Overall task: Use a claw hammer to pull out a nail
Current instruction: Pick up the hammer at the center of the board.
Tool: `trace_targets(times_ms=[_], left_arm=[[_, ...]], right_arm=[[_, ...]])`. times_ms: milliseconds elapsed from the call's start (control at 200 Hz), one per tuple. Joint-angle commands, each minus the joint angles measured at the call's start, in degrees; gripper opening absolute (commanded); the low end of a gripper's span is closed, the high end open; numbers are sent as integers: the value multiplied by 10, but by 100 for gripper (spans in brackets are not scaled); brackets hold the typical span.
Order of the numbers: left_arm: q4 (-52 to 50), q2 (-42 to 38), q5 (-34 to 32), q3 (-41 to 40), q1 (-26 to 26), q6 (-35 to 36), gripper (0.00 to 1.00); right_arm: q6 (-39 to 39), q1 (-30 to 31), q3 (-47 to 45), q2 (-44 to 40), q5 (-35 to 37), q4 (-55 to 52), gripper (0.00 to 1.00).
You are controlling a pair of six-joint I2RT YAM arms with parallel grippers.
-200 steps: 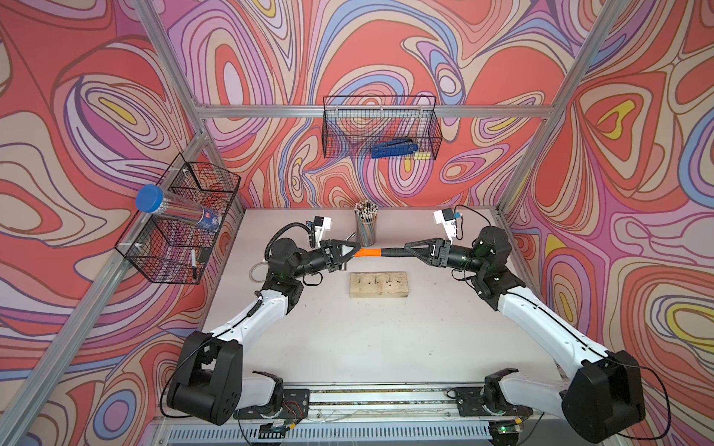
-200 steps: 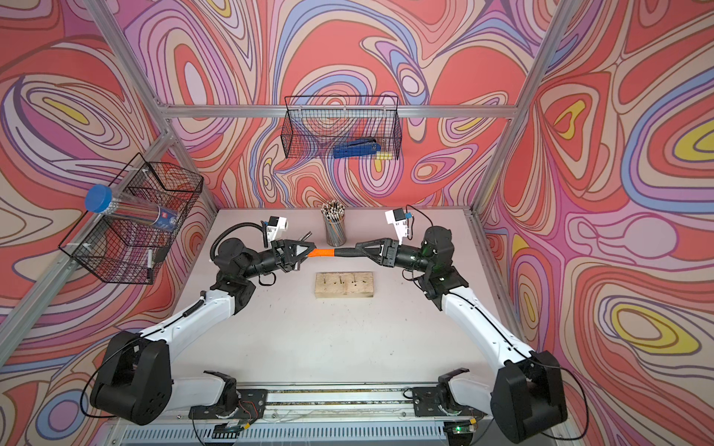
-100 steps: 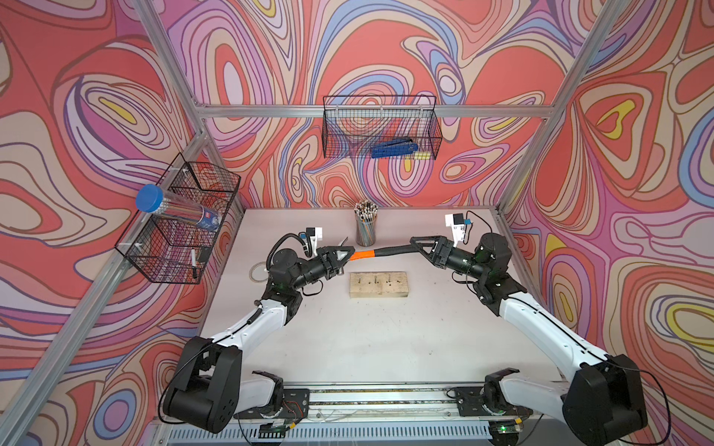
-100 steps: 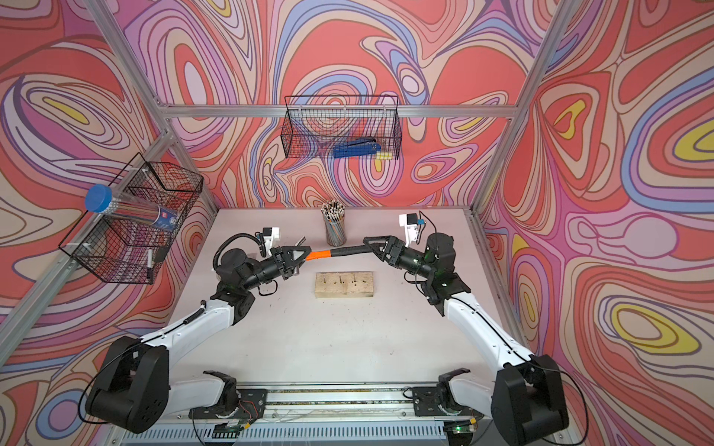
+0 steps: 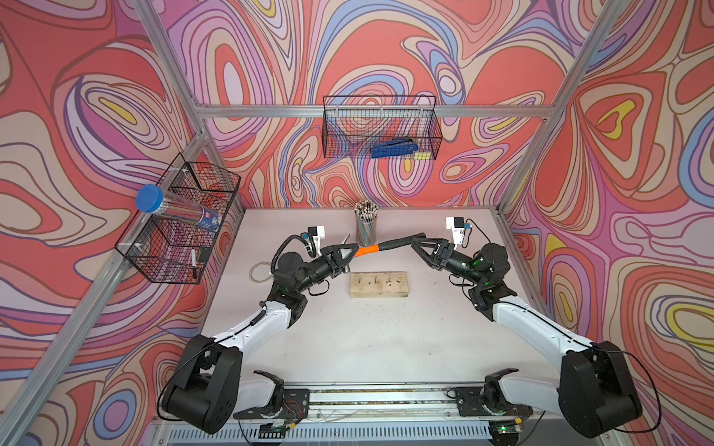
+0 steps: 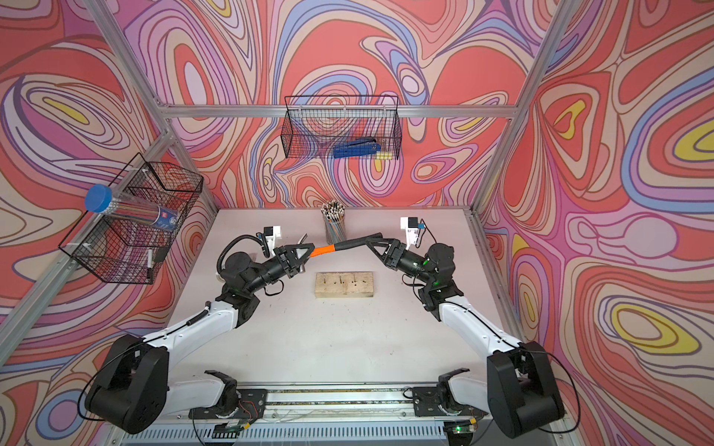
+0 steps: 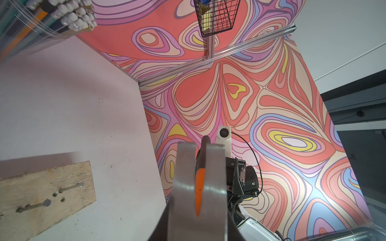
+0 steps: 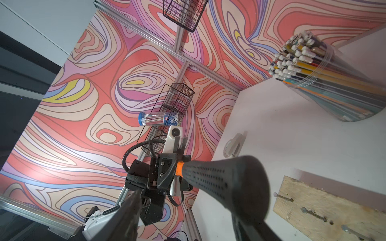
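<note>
Top view — one claw hammer [image 5: 383, 246], one wooden block [image 5: 378, 285]

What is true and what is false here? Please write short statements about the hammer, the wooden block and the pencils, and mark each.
1. The left gripper has its jaws shut on the claw hammer near the head. True.
2. The claw hammer lies flat on the table. False: it is held up off it.
3. The wooden block holds nails. True.
4. The pencil cup stands on the block. False: it stands on the table.
</note>
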Motion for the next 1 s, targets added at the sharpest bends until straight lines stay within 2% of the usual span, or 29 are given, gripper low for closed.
trace_targets(times_ms=[0, 180, 336, 486, 641, 911, 992], left_arm=[[84, 19, 5, 23, -19, -10, 0], [133, 51, 18, 36, -32, -36, 0], [160, 69, 42, 50, -40, -53, 0], [230, 95, 57, 53, -40, -100, 0], [216, 96, 90, 66, -35, -106, 0], [193, 73, 149, 74, 6, -124, 0], [193, 72, 162, 78, 10, -130, 0]], right_arm=[[16, 9, 0, 11, -19, 60, 63], [17, 9, -1, 19, -20, 69, 61], [14, 9, 6, 27, -28, 75, 54], [0, 9, 10, 32, -18, 46, 62], [-6, 4, 19, 28, -43, 36, 60], [-71, -39, 31, -16, -70, -89, 59], [-66, -42, 31, -10, -82, -80, 59]])
